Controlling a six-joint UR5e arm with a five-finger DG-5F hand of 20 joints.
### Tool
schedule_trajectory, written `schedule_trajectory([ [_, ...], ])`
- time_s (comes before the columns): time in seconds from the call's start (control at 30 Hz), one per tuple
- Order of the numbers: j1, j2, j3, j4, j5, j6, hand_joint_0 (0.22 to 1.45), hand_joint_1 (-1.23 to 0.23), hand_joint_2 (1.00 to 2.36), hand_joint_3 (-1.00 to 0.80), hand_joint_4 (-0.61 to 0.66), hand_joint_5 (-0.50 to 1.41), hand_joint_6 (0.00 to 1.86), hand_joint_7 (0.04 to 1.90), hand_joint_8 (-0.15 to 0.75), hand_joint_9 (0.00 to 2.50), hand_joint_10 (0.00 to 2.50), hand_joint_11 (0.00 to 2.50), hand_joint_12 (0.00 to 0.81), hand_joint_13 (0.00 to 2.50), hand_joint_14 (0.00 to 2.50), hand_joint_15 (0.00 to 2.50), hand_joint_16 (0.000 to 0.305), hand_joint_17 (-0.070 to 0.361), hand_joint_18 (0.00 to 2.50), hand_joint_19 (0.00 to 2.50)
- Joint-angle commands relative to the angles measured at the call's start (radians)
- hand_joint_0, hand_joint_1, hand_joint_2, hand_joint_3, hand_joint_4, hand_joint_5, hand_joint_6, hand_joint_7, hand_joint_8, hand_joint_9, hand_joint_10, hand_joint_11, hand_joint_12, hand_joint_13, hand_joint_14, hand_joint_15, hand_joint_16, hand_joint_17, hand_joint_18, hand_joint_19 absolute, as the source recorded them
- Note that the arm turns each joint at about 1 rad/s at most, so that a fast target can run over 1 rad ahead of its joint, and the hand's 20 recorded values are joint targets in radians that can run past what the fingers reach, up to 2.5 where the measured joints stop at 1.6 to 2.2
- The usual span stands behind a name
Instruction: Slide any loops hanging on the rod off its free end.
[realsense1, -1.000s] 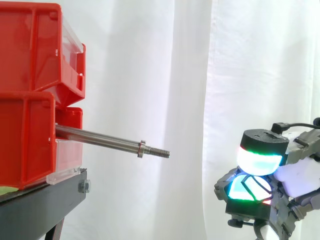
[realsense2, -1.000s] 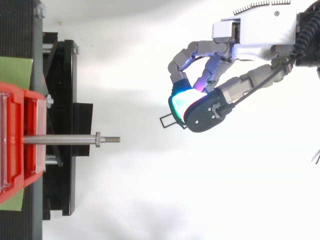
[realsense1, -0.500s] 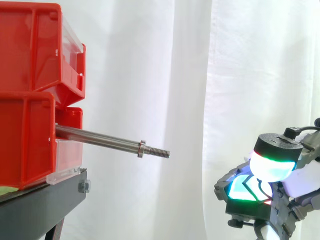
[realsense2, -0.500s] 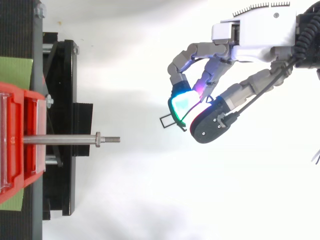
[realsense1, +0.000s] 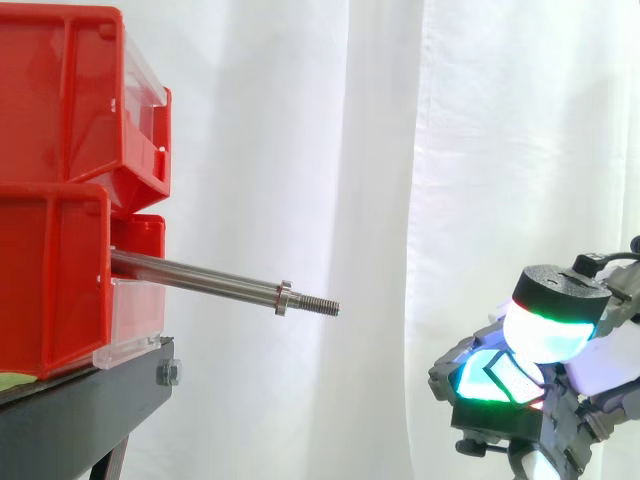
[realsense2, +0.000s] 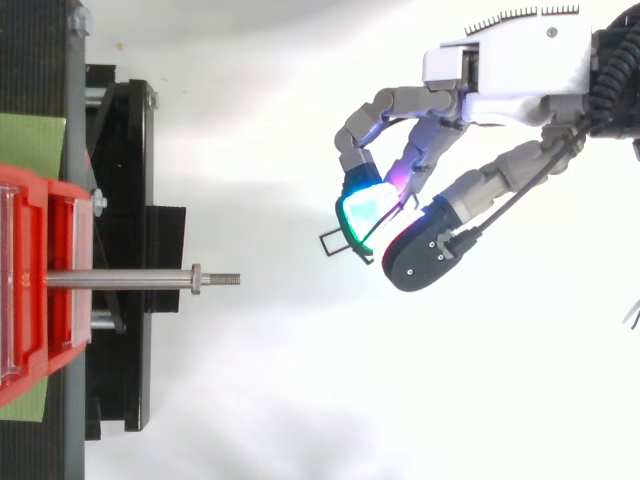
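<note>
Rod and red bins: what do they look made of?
The straight silver rod looks like bare metal, probably steel: smooth grey sheen, a collar and cut thread at its free end. The stacked red bins look like moulded plastic: even glossy colour, rounded rims, clear front panels.

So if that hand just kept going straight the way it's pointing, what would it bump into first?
Probably the black stand: the hand sits lower than the rod and a bit to its side, so it would likely miss the tip.
</note>
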Motion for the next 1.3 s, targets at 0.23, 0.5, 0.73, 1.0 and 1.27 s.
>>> schedule_trajectory([
  [0.23, 0.002, 0.000, -0.001, 0.000, 0.000, 0.002, 0.43, -0.77, 1.00, -0.50, 0.22, -0.20, 0.85, 1.17, 0.320, 0.91, 0.01, 0.32, 0.301, 0.87, 0.00, 0.11, 0.052, 0.118, 0.82, 0.28],
  [0.5, 0.002, 0.000, 0.001, 0.000, 0.000, 0.002, 0.54, -0.54, 1.00, -0.50, 0.19, -0.19, 0.83, 1.23, 0.308, 0.95, 0.01, 0.31, 0.273, 0.88, 0.00, 0.13, 0.044, 0.100, 0.79, 0.33],
  [0.73, 0.002, 0.000, 0.001, -0.001, 0.000, 0.002, 0.60, -0.61, 1.00, -0.48, 0.16, -0.18, 0.84, 1.28, 0.305, 0.97, 0.01, 0.33, 0.262, 0.88, 0.01, 0.14, 0.042, 0.095, 0.77, 0.34],
  [1.0, 0.002, 0.000, -0.001, -0.001, 0.000, 0.002, 0.60, -0.69, 1.01, -0.43, 0.17, -0.19, 0.84, 1.28, 0.299, 0.94, 0.01, 0.32, 0.264, 0.87, 0.01, 0.14, 0.043, 0.096, 0.77, 0.33],
  [1.27, 0.002, 0.000, -0.001, 0.000, 0.000, 0.002, 0.60, -0.73, 1.00, -0.50, 0.17, -0.19, 0.84, 1.27, 0.297, 0.94, 0.01, 0.32, 0.262, 0.87, 0.01, 0.14, 0.042, 0.095, 0.77, 0.32],
])
